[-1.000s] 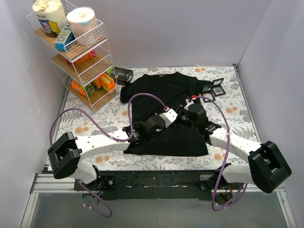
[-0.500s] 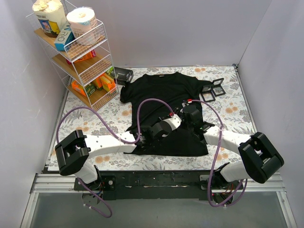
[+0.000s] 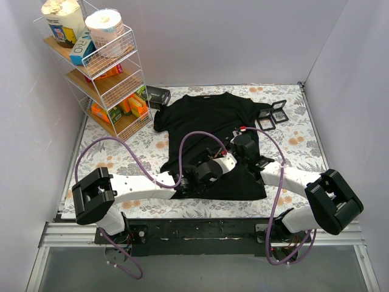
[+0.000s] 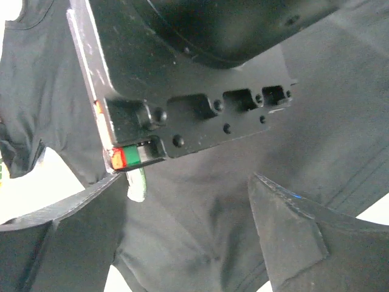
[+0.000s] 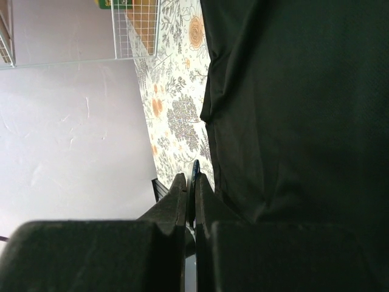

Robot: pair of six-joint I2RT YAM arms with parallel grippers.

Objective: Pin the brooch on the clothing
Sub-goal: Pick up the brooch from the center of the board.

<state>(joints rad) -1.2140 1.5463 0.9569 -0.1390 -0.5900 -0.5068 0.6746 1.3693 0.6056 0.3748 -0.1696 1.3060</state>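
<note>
The shirt (image 3: 203, 112) lies flat, collar away from the arms, on a desk (image 3: 304, 140) covered in a pale cloth printed with grey leaves and orange flowers. Plain pale walls (image 3: 243, 42) close the desk in behind the shirt and on both sides. Beyond the shirt's sleeve on the left arm's side, in the far corner, we see a white wire rack (image 3: 103, 79) with wooden shelves. There are packets on the shelves and a paper roll (image 3: 104, 27) on top. A dark box (image 3: 158, 95) sits between rack and shirt, just beside that sleeve. Two small black frames (image 3: 271, 115) lie just beside the other sleeve. Nearer than the shirt's hem, a black rail (image 3: 200, 228) carries both arm bases, and purple cables (image 3: 109, 146) loop over the cloth.

Both arms reach in over the shirt's lower half and meet above its middle. The right pincer (image 5: 190, 182) is closed. A thin, dark-edged sliver shows between its tips. We take this for the brooch (image 5: 194, 170), seen edge-on and held over the shirt. The left pincer (image 4: 185, 182) stands open with nothing between its fingers (image 4: 285, 237). It sits just under the right pincer's black body, with shirt fabric below. Neither pincer touches the shirt.
</note>
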